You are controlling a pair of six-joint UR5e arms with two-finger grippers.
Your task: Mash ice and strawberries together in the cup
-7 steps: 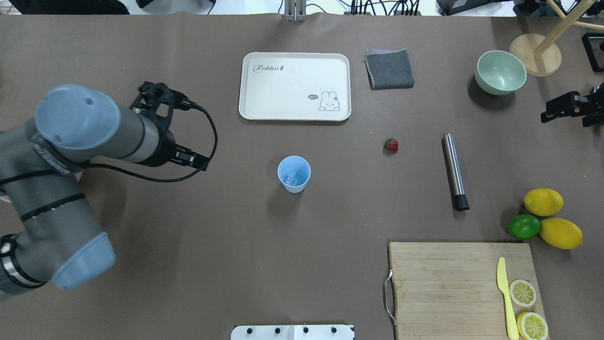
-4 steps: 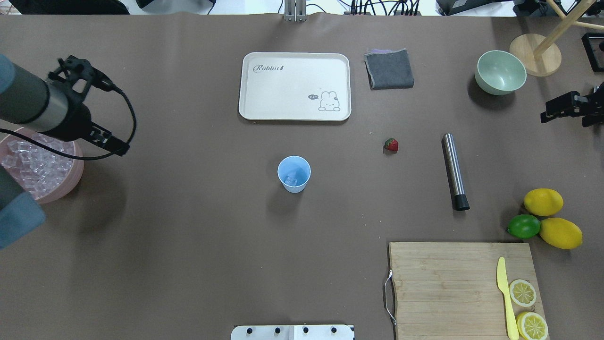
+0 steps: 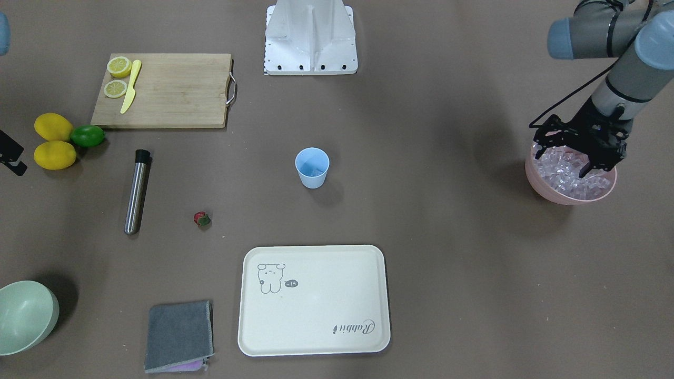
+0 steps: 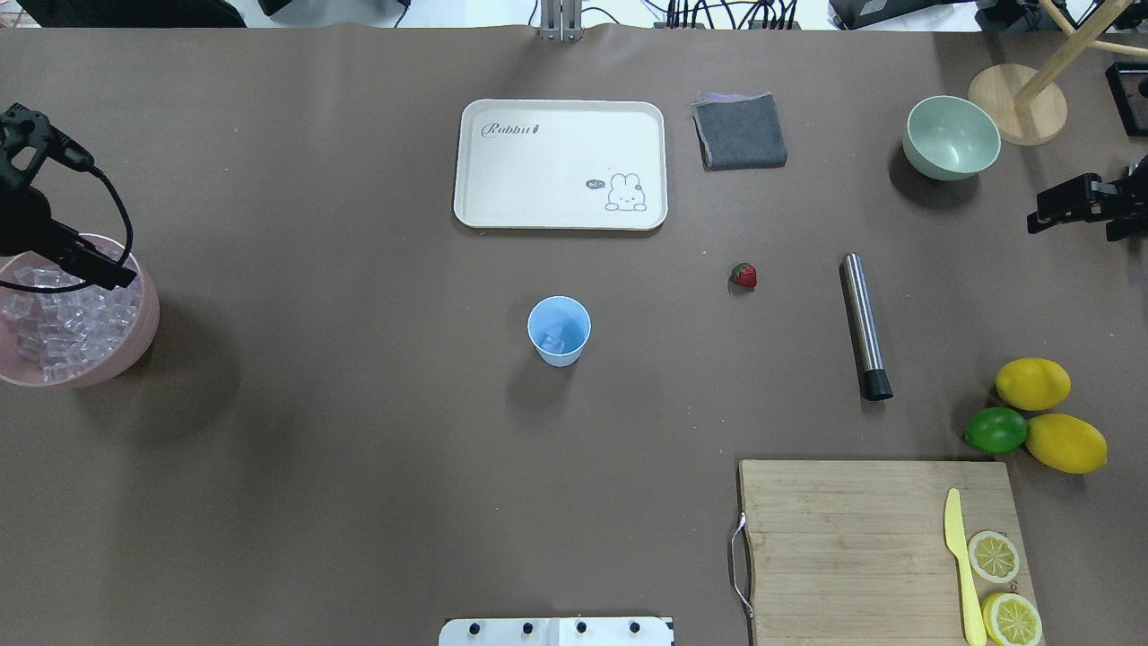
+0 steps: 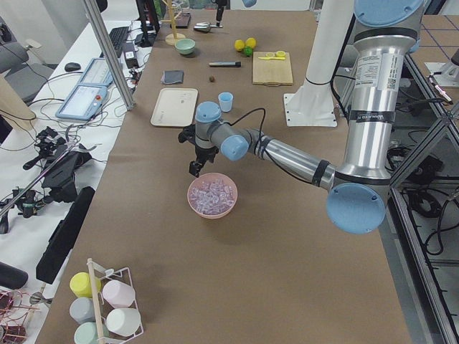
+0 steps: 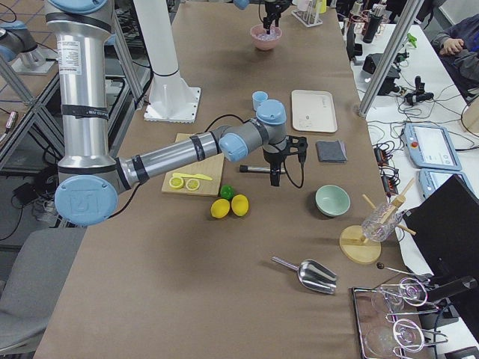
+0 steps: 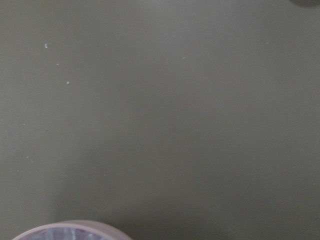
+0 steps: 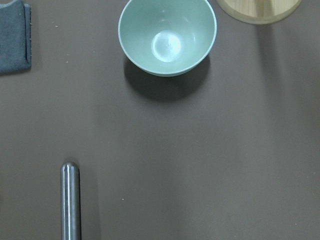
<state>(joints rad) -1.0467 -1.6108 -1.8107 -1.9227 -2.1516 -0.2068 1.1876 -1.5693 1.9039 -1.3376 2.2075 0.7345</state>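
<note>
Ice (image 3: 571, 179), small clear cubes heaped in wide pink bowl (image 3: 547, 190), lying just beneath left gripper (image 3: 562, 157), spread wide; light blue plastic cup (image 3: 312, 168) well apart to its right.

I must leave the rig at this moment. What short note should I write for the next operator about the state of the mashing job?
Left tool: open, hovering over the pink bowl of ice.
Right tool: near the green bowl; open.
Cup: upright mid-table, with a few ice cubes inside.
Strawberry: on the table between cup and steel muddler.
Done: some ice in cup. Left: strawberry in, then mash.
</note>
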